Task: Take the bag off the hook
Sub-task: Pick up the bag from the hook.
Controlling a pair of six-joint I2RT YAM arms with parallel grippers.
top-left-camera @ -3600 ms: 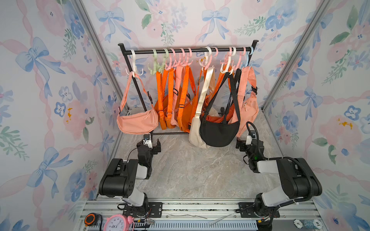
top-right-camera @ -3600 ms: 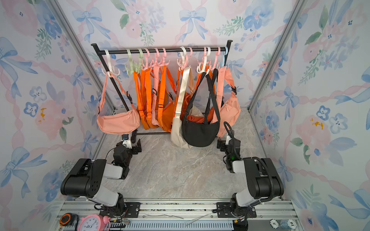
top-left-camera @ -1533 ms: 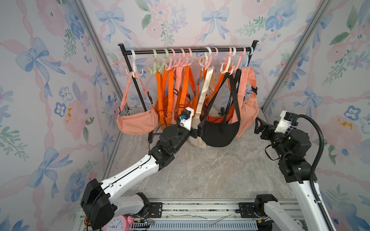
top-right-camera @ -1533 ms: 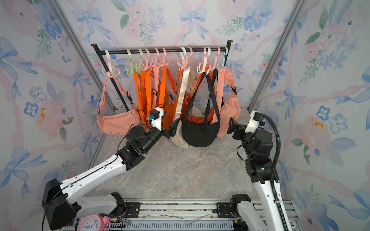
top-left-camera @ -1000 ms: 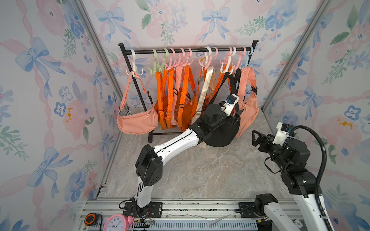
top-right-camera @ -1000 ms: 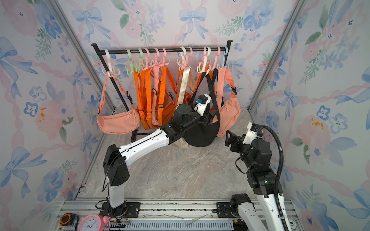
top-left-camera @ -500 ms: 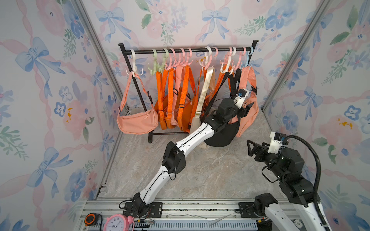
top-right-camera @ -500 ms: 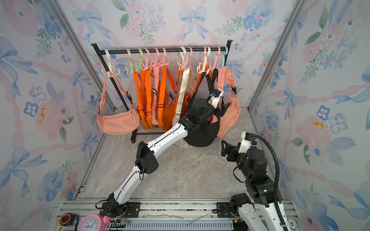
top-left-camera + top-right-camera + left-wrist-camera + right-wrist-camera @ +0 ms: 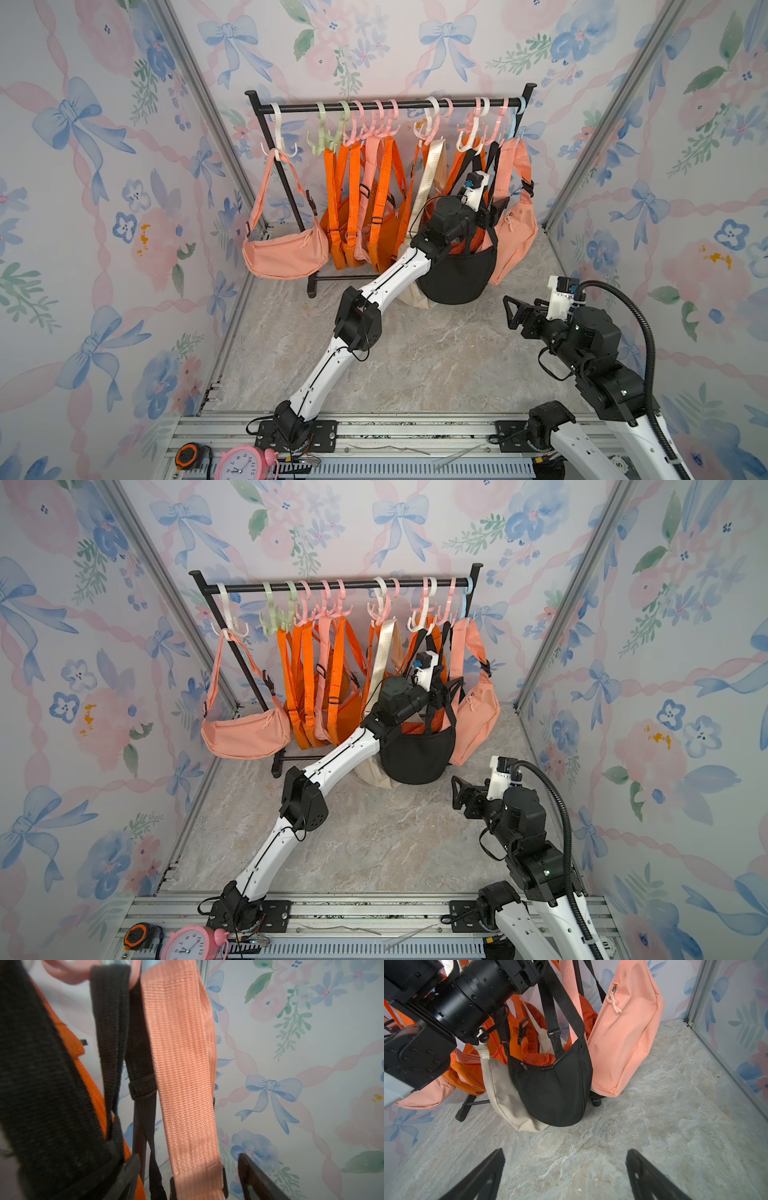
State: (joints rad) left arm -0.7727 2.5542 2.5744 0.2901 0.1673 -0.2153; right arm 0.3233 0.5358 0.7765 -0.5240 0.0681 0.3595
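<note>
Hanging by its strap from the pale blue hook (image 9: 515, 124) at the rail's (image 9: 390, 106) right end, the peach bag (image 9: 514, 237), seemingly the target, is not yet off in both top views. The left gripper (image 9: 494, 207) reaches among the straps, while the right gripper (image 9: 510, 312) waits apart, spread wide. Left wrist: the flat, ribbed peach strap (image 9: 182, 1064) lies ungripped between parted jaws, beside coarse black webbing (image 9: 110, 1032). Right wrist: the bag is a smooth zipped nylon pouch beside a rounded black bag (image 9: 552, 1088), and the jaws are empty.

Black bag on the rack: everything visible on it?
The black bag is a half-moon pouch of nylon-looking fabric with a zip along its top and a black webbing strap running up toward the rail. It hangs upright against the cream bag and peach bag; the left arm crosses its top.
</note>
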